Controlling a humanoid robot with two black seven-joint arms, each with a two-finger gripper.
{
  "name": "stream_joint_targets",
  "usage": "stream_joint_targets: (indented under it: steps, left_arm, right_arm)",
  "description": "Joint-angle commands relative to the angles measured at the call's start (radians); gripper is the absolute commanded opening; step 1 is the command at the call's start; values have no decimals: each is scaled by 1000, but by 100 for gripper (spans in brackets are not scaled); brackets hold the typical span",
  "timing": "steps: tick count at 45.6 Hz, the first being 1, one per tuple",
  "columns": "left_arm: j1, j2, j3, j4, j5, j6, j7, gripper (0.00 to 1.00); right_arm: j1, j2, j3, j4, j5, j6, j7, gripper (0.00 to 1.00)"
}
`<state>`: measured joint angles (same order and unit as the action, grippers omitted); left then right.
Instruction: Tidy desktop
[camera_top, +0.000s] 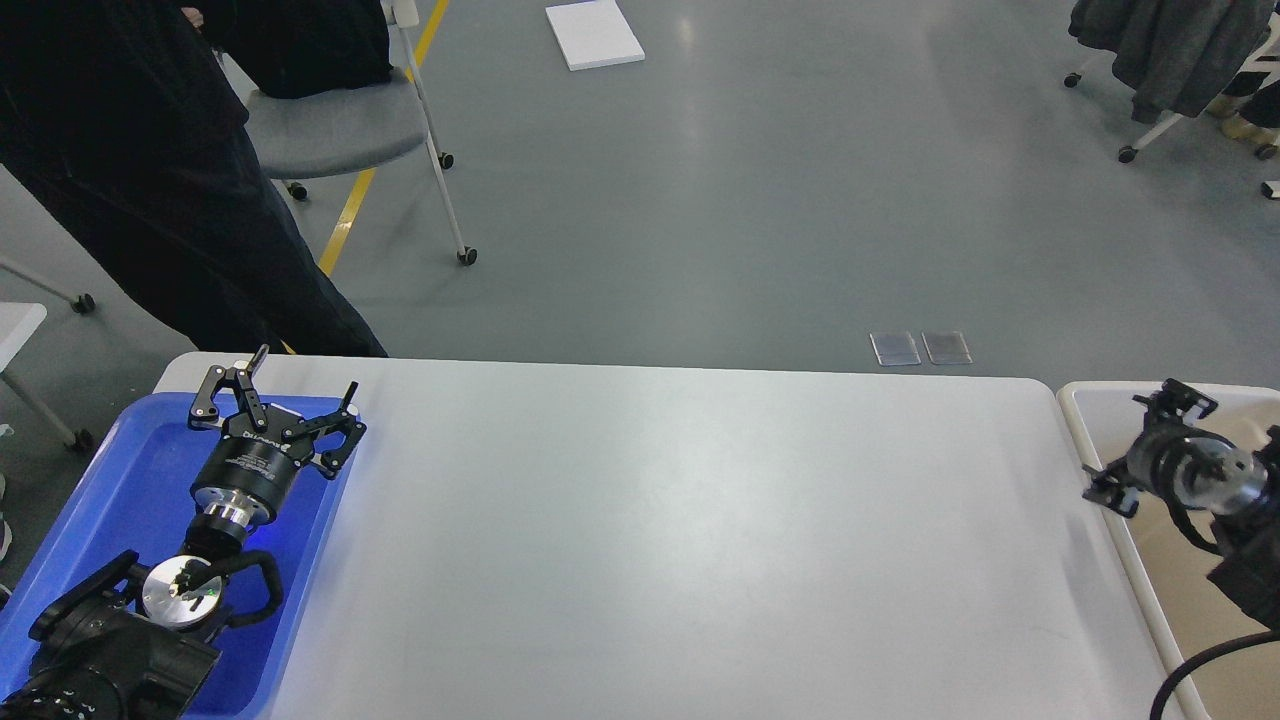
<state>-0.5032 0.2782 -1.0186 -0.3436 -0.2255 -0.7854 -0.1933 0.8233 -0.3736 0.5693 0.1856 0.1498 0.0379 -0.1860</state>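
White-grey and matte, the large rectangular desktop with rounded corners fills the middle of the view, and no loose item shows anywhere on it. At its left edge sits a blue plastic tray; the left gripper hangs over the tray's far end with its two black fingers spread wide and nothing between them. At the right edge stands a beige rounded-rim bin, and the right gripper hovers above it, seen dark and side-on, its fingers spread wide apart. Judging from this, the clearing looks done or nearly so. To finish well, each arm should lift straight up clear of the tray wall and the bin rim before swinging back, keeping cables off the edges. A dark-clothed person stands near the left corner, so that arm wants slow moves.
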Motion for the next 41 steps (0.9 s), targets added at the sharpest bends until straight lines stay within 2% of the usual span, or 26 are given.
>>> stream_joint_targets:
  steps: [1,12,18,29,36,41]
  left_arm:
    - [0,-1,0,0,0,0,0,100]
    - [0,1,0,0,0,0,0,100]
    - [0,-1,0,0,0,0,0,100]
    - [0,1,0,0,0,0,0,100]
    - [0,1,0,0,0,0,0,100]
    - [0,1,0,0,0,0,0,100]
  right_arm:
    - [23,12,107,204,0,80,3,100]
    - [42,99,115,282,-1,86,16,100]
    - [46,157,115,287,-1,108,63,100]
    - [33,243,133,285,-1,255,184,100]
    - [10,285,138,282,-1,341,224,100]
    - [-21,306,152,282,0,389,234,100]
